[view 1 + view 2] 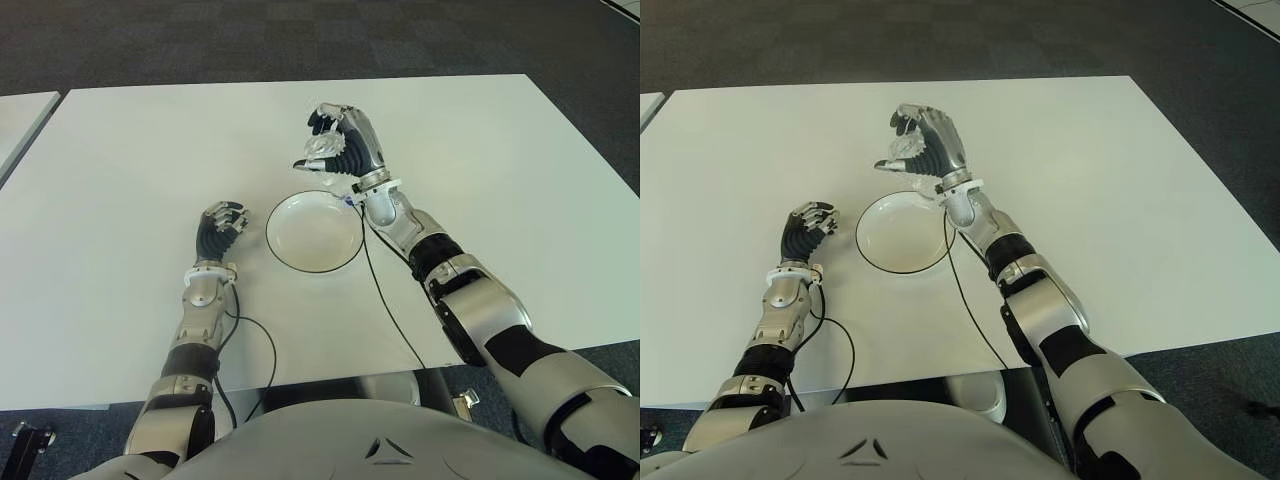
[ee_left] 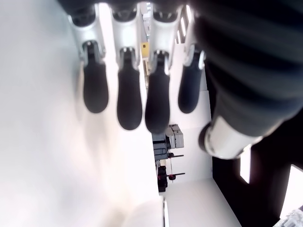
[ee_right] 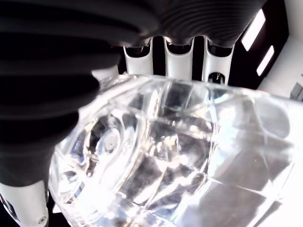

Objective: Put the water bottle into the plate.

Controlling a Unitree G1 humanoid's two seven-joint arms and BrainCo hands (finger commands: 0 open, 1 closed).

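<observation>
So the robot's right hand [image 1: 345,145] has its dark fingers wrapped around the clear, crinkled plastic water bottle [image 1: 322,153], and the right wrist view backs that up: the bottle [image 3: 170,156] fills nearly the whole picture with fingers [image 3: 180,56] curled over it. The bottle is up off the white desk [image 1: 130,150], sitting in the hand just past the far rim of the round white plate with the thin dark edge [image 1: 290,255].

The plate sits near the middle of the desk, a bit toward the near edge, and the bottle is just beyond it on the far side. That's the relation that matters: the plate lies toward the robot from the held bottle, so the likely next move is pulling the hand back toward the near edge and lowering it. The bottle's long axis is hard to call, since the hand covers most of it; it looks to poke out toward the robot's left, lying roughly crosswise rather than upright, but that's a guess.

The left hand [image 1: 220,228] shows just beside the plate on its left side, fingers curled loosely and holding nothing. It's near the plate too, but the right hand already has the bottle, so the job is the right hand's.
</observation>
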